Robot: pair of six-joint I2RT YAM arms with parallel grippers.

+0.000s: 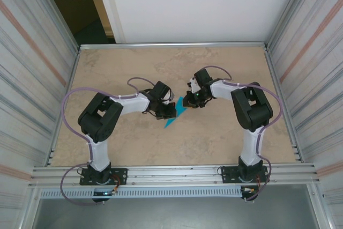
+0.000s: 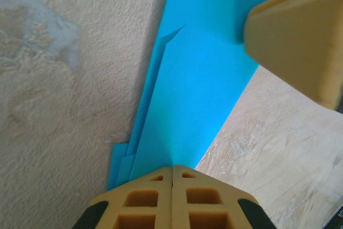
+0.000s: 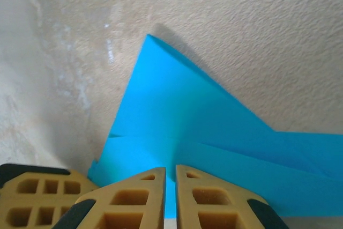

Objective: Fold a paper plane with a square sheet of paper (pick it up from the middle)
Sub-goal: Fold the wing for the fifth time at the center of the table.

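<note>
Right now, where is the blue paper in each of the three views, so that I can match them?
Top external: the blue paper lies mid-table, between the left gripper and the right gripper.
Left wrist: it fills the centre and top, reaching down to the left gripper.
Right wrist: a pointed shape, centre to lower right, above the right gripper.
Shared landmark: the beige marbled table.

Beige marbled tbl [image 1: 214, 68], metal-railed edges; folded turquoise paper sheet [image 1: 176, 115] near ctr
</note>
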